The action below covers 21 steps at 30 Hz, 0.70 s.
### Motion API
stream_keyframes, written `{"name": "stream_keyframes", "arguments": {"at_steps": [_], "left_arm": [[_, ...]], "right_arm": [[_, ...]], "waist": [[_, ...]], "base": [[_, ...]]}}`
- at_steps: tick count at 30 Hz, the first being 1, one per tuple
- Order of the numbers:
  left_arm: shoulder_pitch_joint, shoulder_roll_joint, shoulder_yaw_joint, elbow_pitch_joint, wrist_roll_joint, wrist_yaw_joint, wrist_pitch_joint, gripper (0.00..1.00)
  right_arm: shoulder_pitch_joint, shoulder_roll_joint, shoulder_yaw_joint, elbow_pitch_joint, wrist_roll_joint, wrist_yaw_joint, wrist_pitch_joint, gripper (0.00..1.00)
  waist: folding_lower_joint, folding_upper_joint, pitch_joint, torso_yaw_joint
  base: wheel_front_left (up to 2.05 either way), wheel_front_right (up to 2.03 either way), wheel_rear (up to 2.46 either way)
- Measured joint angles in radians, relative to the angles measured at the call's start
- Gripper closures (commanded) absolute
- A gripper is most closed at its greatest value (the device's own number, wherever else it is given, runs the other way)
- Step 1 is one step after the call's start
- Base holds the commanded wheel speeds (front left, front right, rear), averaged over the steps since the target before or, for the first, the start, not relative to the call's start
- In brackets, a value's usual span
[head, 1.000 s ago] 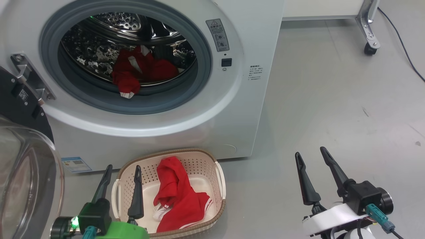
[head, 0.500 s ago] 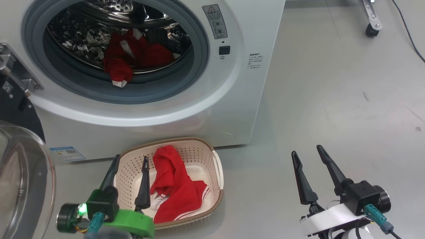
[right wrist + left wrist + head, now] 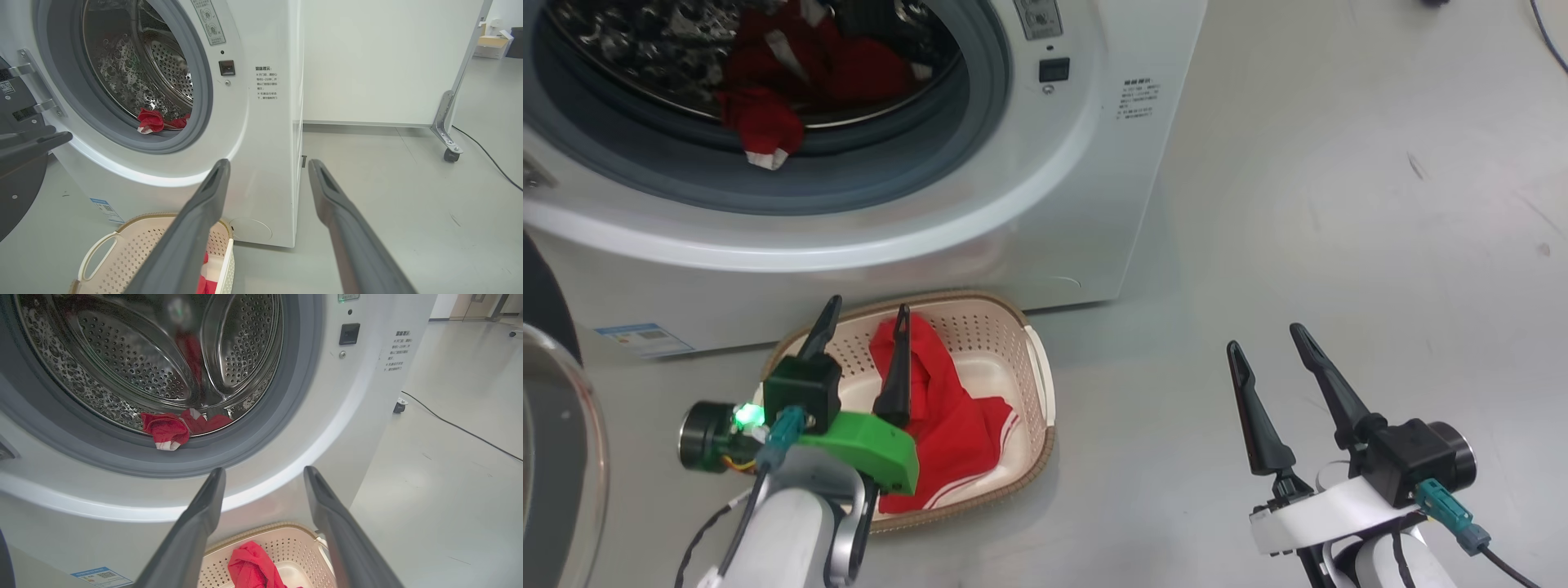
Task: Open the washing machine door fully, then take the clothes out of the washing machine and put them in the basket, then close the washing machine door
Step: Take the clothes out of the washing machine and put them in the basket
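Note:
The washing machine point(image 3: 1045, 204) stands open, its black, glass-bowled washing machine door point(image 3: 556, 457) swung out at the left edge. Red clothes point(image 3: 792, 73) lie at the drum's front lip, one white-edged piece hanging over the grey gasket point(image 3: 167, 428). More red clothes point(image 3: 939, 416) with white stripes lie in the cream basket point(image 3: 1033, 367) on the floor before the machine. My left gripper point(image 3: 867, 306) hovers open over the basket's far rim, pointing up at the drum point(image 3: 264, 470). My right gripper point(image 3: 1264, 337) is open and holds nothing above bare floor to the right point(image 3: 269, 162).
A white panel on a metal leg with a caster point(image 3: 449, 155) stands right of the machine, and a black cable point(image 3: 490, 163) runs across the grey floor there. The open door point(image 3: 20, 192) takes up the space left of the basket.
The head camera has dropped and turned, so the machine slid up and left in its view. My left gripper has moved forward from the basket's near left corner to its far rim. Both grippers stay open.

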Motion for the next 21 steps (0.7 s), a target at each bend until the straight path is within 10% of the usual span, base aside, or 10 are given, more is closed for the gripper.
{"name": "stream_keyframes", "arguments": {"at_steps": [21], "left_arm": [[-0.334,0.095,0.066,0.219,0.011,-0.030,0.263,0.00]], "right_arm": [[-0.105,-0.001,0.046,-0.019,0.050,0.018,0.000,0.00]], "waist": [[0.0000,0.0000,0.186,-0.133]], "base": [[0.00,0.00,0.00]]}}
